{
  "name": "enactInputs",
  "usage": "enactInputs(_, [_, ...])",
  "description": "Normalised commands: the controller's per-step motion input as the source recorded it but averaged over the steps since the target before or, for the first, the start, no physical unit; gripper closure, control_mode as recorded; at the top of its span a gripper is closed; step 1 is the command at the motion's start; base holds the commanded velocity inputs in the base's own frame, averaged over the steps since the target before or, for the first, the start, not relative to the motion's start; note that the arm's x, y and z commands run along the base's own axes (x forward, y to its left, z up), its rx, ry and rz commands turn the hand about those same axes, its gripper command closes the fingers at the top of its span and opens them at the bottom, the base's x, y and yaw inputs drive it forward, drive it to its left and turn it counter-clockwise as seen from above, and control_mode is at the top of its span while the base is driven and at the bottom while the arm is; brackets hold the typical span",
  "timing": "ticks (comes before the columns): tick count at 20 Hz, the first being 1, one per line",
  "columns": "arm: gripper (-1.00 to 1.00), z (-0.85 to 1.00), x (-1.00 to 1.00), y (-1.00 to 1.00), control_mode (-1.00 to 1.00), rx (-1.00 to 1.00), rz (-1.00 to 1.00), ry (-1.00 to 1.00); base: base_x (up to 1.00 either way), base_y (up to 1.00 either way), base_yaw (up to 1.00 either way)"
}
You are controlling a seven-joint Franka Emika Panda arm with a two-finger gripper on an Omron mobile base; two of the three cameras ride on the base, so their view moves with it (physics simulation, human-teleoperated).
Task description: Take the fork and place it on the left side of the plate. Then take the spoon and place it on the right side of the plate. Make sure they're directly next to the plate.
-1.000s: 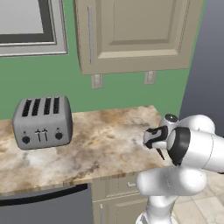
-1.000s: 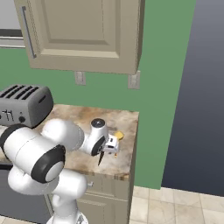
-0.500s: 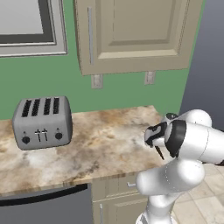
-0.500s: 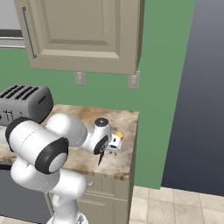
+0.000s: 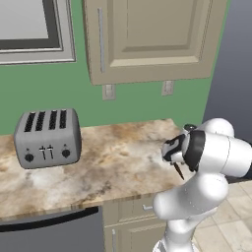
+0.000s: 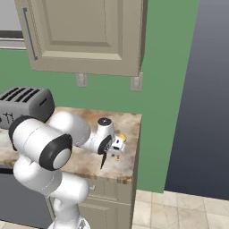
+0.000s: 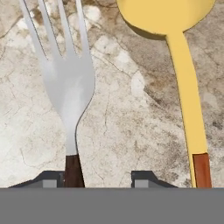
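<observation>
The fork (image 7: pixel 70 83) lies on the marble counter with its silver tines pointing away from the hand and its dark handle running back between my fingers. My gripper (image 7: pixel 96 178) straddles that handle; the left fingertip (image 7: pixel 51 179) is right beside it and the right one stands apart, so the jaws are partly closed and still open. The spoon (image 7: pixel 183 65), with a yellow bowl and an orange handle, lies parallel just right of the fork, outside the jaws. From the base, the gripper (image 6: pixel 114 145) hangs low over the counter's right end beside the spoon (image 6: pixel 120 139). The plate is out of view.
A silver toaster (image 5: pixel 47 138) stands at the counter's left end. The counter (image 5: pixel 113 157) ends just right of the hand, with a drop to the floor. Wall cabinets (image 5: pixel 147 39) hang well above.
The jaws have narrowed around the fork's handle. The arm's elbow has shifted a little while the hand stays low over the two utensils.
</observation>
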Motion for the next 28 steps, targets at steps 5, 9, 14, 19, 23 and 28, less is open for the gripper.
enactInputs(5, [1.00, -0.12, 0.00, 0.29, -1.00, -0.03, 0.02, 0.01, 0.00, 0.00, 0.00])
enactInputs(9, [1.00, 0.00, -0.06, 0.34, -1.00, -0.01, 0.05, 0.00, 0.00, 0.00, 0.00])
enactInputs(14, [1.00, 0.07, -0.06, 0.27, -1.00, 0.00, 0.06, 0.01, 0.00, 0.00, 0.00])
enactInputs(19, [1.00, 0.82, -0.19, 0.02, -1.00, 0.00, 0.07, 0.00, 0.00, 0.00, 0.00])
enactInputs(23, [1.00, 1.00, -0.27, 0.00, -1.00, 0.00, 0.08, 0.00, 0.00, 0.00, 0.00])
enactInputs(28, [1.00, 0.99, -0.55, 0.04, -1.00, 0.00, 0.07, 0.00, 0.00, 0.00, 0.00])
